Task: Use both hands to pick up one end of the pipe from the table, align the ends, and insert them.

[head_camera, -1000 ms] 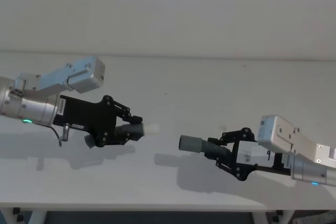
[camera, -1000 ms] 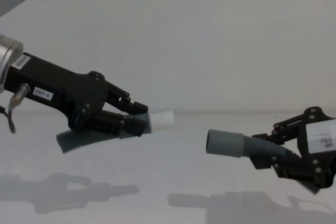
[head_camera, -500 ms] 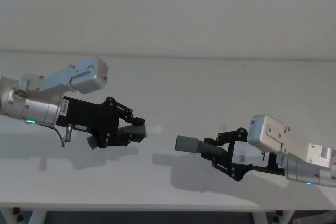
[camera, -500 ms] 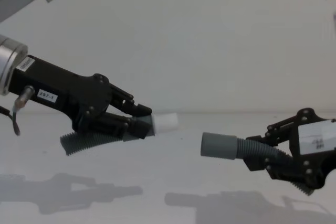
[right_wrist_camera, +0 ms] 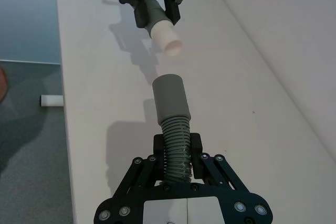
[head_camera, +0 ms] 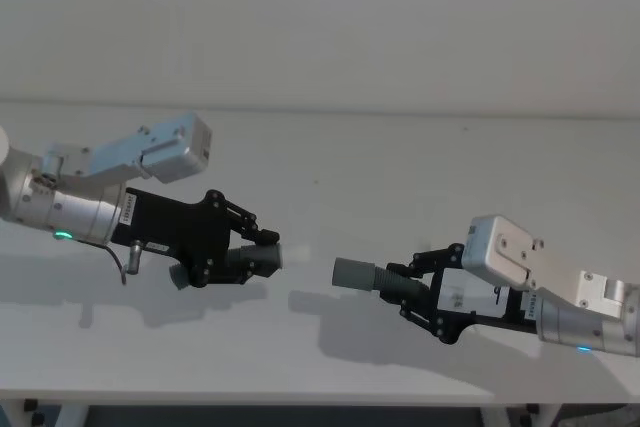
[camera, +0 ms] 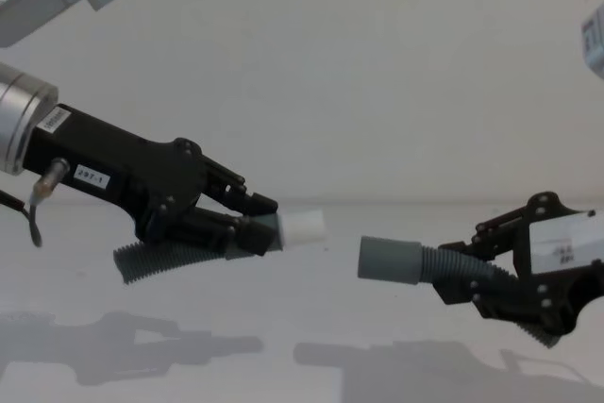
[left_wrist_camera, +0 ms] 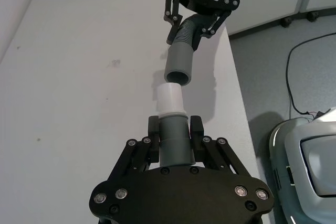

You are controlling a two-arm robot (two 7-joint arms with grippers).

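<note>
Pinching a hose piece each, left gripper (camera: 253, 224) and right gripper (camera: 477, 276) jaws aim white tip (camera: 304, 226) at sleeve cuff (camera: 388, 260).

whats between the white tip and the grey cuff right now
Nothing: just a short open gap between the white tip and the grey cuff, with bare table below. The chest view shows it from the side, and the left wrist view confirms it.
</note>
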